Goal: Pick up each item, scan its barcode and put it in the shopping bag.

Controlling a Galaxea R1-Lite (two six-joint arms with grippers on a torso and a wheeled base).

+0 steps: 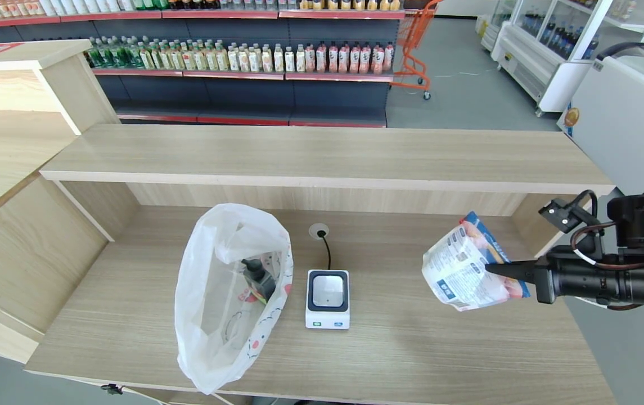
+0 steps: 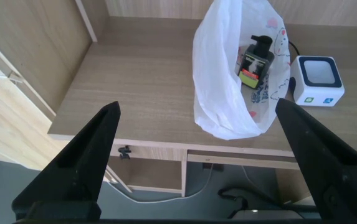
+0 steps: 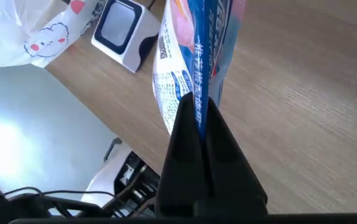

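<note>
Your right gripper [image 1: 495,269] is clamped on the edge of the snack pouch [image 1: 459,270], holding it in the air right of the scanner [image 1: 327,289]. This looks like the scan step: next, bring the pouch's barcode over the scanner window. Beyond it the shopping bag [image 1: 209,337] gapes, already holding a pump bottle [image 1: 258,279]. Your left gripper [image 2: 197,104] hangs with its jaws apart.
</note>
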